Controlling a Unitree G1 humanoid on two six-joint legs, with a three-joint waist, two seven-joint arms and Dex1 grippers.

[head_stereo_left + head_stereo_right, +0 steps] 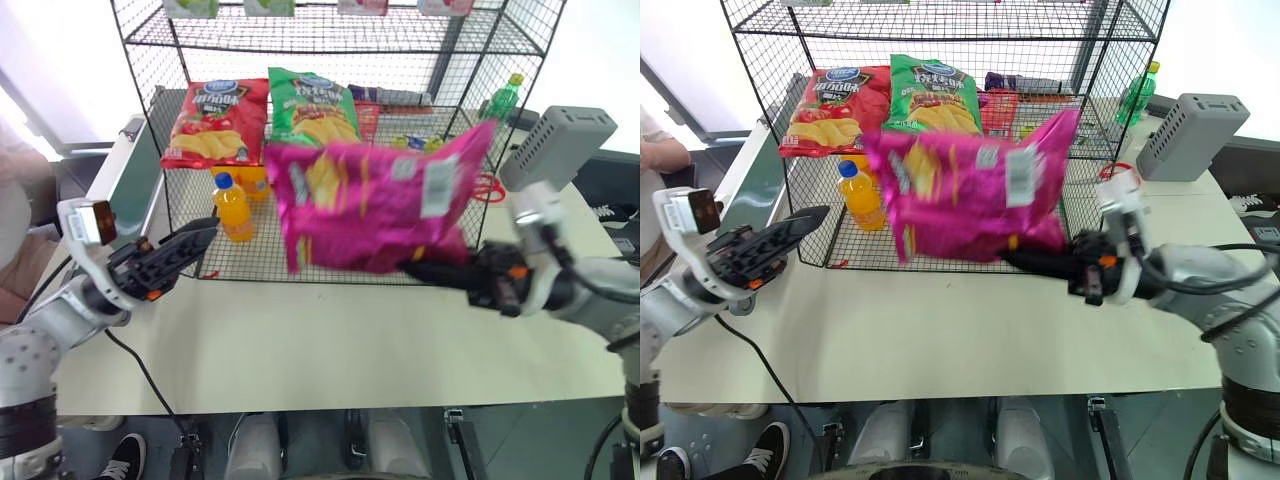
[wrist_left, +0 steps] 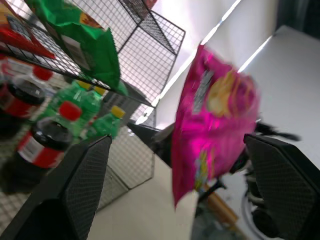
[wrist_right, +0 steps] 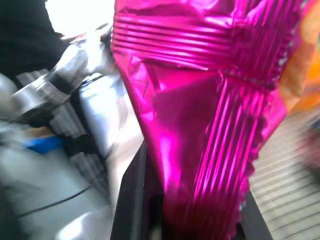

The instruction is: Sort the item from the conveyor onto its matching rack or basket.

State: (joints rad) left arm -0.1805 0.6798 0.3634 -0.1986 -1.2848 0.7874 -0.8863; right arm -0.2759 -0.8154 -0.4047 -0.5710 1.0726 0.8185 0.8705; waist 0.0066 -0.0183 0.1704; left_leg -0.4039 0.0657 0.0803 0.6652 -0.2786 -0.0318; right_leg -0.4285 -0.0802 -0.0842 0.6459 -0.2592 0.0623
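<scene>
Right end effector (image 1: 1040, 262) is clamped shut on the bottom edge of the large magenta-pink crinkly chip bag (image 1: 970, 195); the wrist view has the bag's crimped seam pinched between the two black fingers. The bag is in the air, clear of the pale desk (image 1: 940, 330), directly in front of the lower tier of the tall black wire-grid rack (image 1: 940, 40).

Left end effector (image 1: 185, 245) is fully spread and holds nothing. It sits at about 9 o'clock from the bag, a clear gap between them, fingers pointing toward it.

Key relation: from the right end effector the bag runs out toward 10–11 o'clock, long axis roughly horizontal and a bit tilted, top corner up at 2 o'clock. It's cantilevered off one pinched edge, so the free end will likely swing and sag.

The rack opening is at 12 o'clock, just behind the bag. The red chip bag (image 1: 213, 122) and green chip bag (image 1: 312, 105) already stand on the shelf above that tier, with an orange juice bottle (image 1: 233, 208) at their 6 o'clock. The dark green belt conveyor (image 1: 135, 180) is off at 9 o'clock beside the rack.

My read: the right arm owns the placement, a forward push into the rack at 12 o'clock. The risk is the bag's floppy end clipping the juice bottle or the rack's wire edge.
</scene>
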